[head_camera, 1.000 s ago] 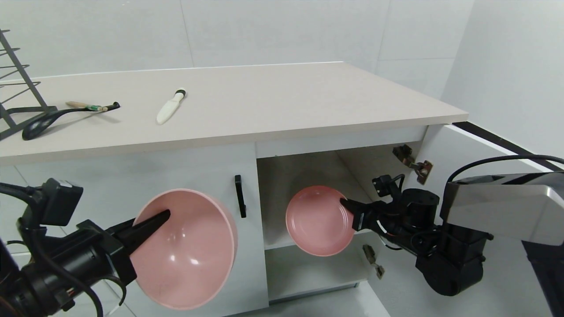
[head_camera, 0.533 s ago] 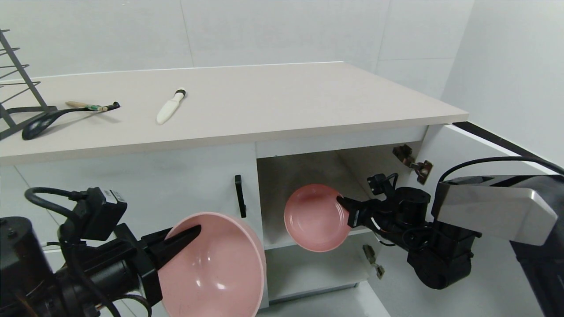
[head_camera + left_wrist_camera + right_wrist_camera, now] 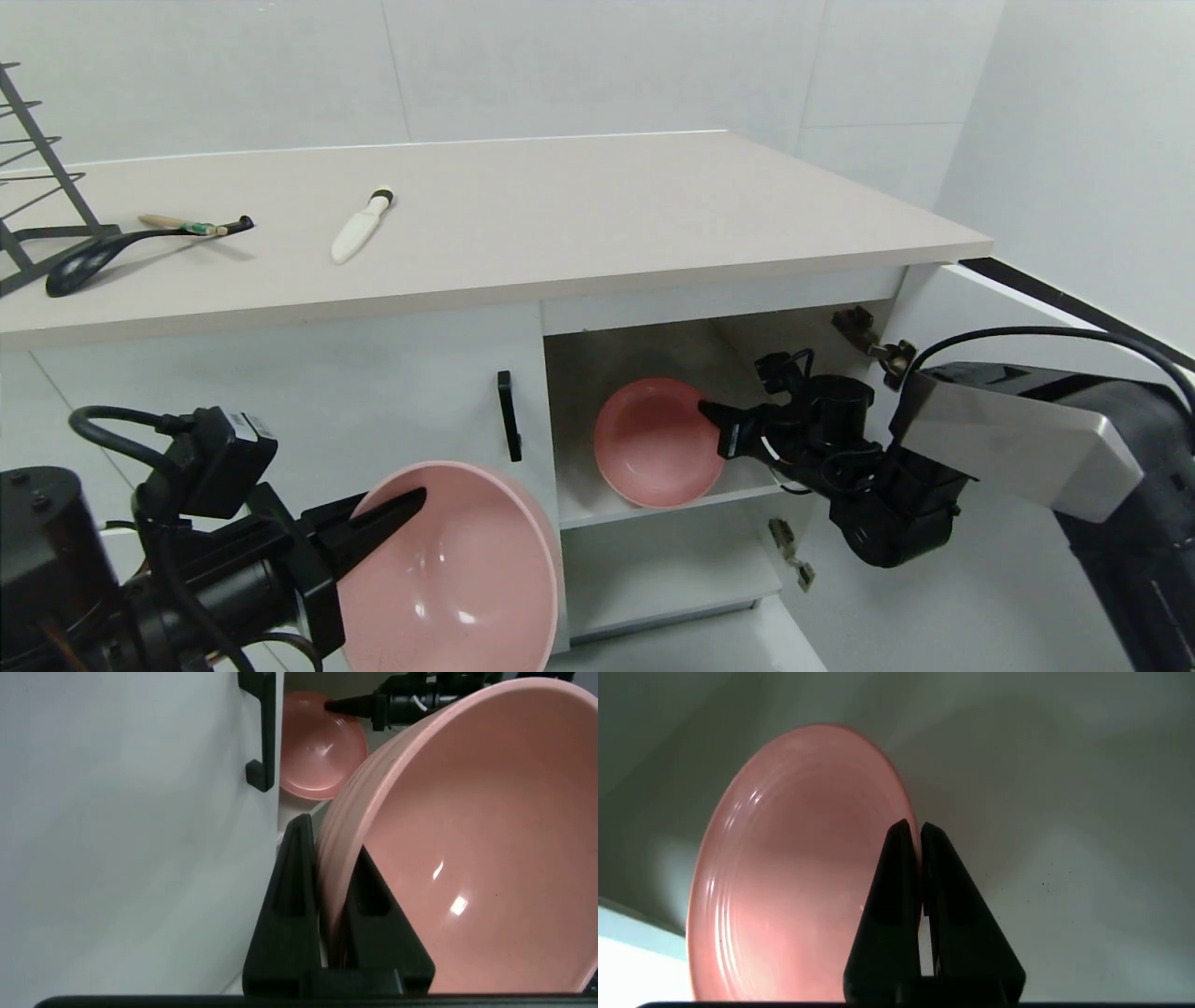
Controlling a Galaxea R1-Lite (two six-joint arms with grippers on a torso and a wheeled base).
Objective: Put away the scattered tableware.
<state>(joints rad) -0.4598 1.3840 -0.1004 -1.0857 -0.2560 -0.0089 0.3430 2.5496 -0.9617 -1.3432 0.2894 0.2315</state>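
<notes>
Left jaws clamp bowl (image 3: 457, 579) rim, right jaws clamp plate (image 3: 653, 443) rim inside cabinet (image 3: 644, 350).

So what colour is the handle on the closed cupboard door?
Black: the slim bar handle on the white door, clearest in the head view.

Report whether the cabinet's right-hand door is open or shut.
Open. The white right-hand cabinet door stands swung outward, its metal hinges bare, and the white shelves inside are in plain view.
</notes>
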